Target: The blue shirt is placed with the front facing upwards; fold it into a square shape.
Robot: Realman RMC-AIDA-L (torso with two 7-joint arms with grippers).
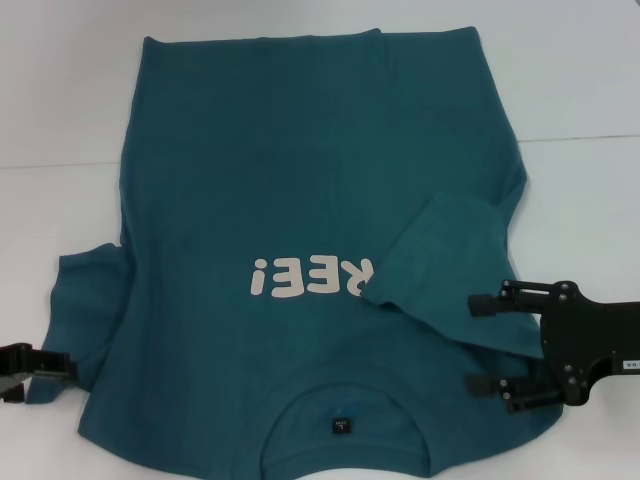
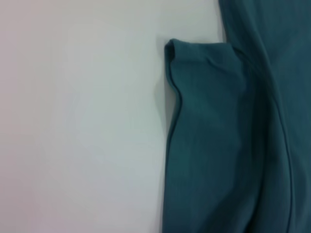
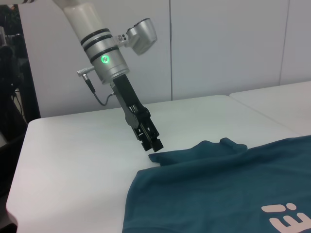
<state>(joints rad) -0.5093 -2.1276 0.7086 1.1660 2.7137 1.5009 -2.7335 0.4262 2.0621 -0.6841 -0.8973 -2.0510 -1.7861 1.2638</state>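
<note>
— Item one, head view: where does the blue shirt (image 1: 300, 200) lie?

— Flat on the white table (image 1: 580, 70), front up, collar at the near edge, hem toward the far edge; long axis runs near to far. The right sleeve (image 1: 440, 255) is already turned inward over the chest, covering the start of the lettering (image 1: 312, 276). The left sleeve (image 1: 85, 300) is spread outward toward the table's left edge.

— And the tools there?

— Right gripper (image 1: 487, 345): fingers spread wide, empty, over the shirt's right shoulder, just beside the folded sleeve. Left gripper (image 1: 45, 368): at the left sleeve's near corner; I cannot tell its state from here.

— Item two, left wrist view?

— The left sleeve and the side of the shirt's body against bare table. No fingers visible.

— Item three, right wrist view?

— Left gripper seen from across the table, tips down at the sleeve's corner, seemingly touching cloth. Open or closed: cannot tell.

— The deciding relation?

— The unfolded sleeve lies on the left side, so the left arm is nearer; its fold would travel inward, across the long axis.
</note>
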